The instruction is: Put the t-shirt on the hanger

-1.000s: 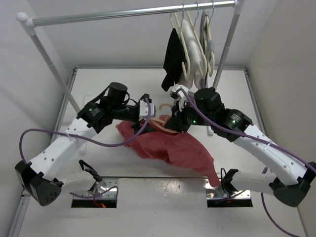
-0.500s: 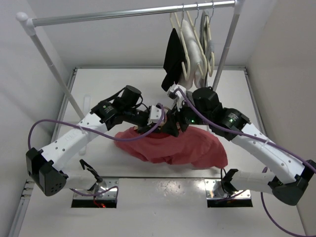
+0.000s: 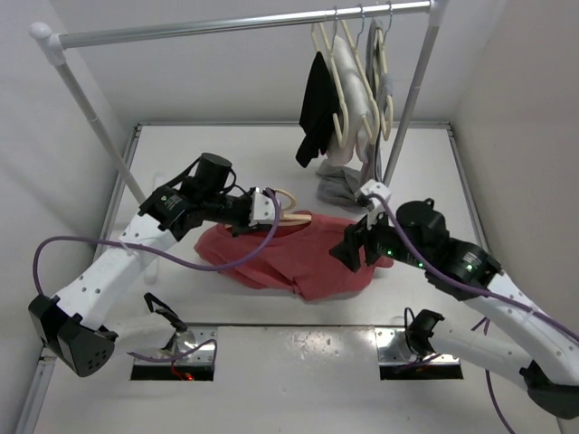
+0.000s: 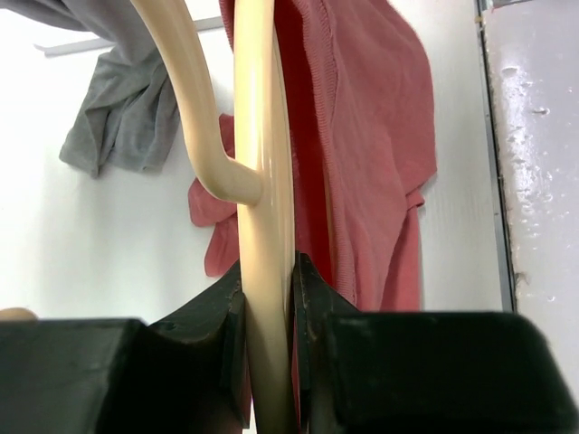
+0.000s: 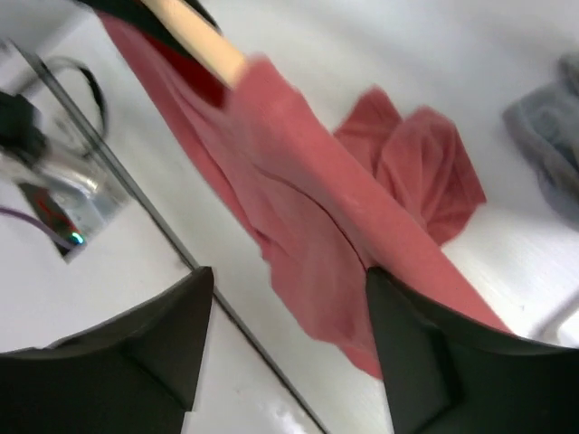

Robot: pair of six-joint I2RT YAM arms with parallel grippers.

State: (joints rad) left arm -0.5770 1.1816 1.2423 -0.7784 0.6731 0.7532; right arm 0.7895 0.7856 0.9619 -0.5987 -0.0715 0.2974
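Observation:
The peach hanger (image 3: 291,217) is held above the table, my left gripper (image 3: 262,209) shut on its bar near the hook. In the left wrist view that bar (image 4: 264,181) runs up between the black jaws of the left gripper (image 4: 267,271), and the hook curves off to the left. The red t-shirt (image 3: 294,255) hangs bunched from the hanger, its lower part on the table. The t-shirt (image 4: 362,136) drapes to the right of the bar. My right gripper (image 3: 346,248) stands open at the shirt's right edge. Between the spread jaws of the right gripper (image 5: 289,316) hangs a fold of t-shirt (image 5: 308,217); the fabric touches one finger (image 5: 425,353).
A grey garment (image 3: 342,190) lies on the table behind the shirt, by the rack's right pole (image 3: 409,99). Cream hangers (image 3: 351,77) and a black garment (image 3: 317,104) hang from the rail (image 3: 199,29). The rack's left pole (image 3: 99,127) slants beside the left arm.
My left gripper has shut on the hanger and drawn back left with it. The right gripper has opened and pulled away to the right and nearer; the shirt has bunched under the hanger.

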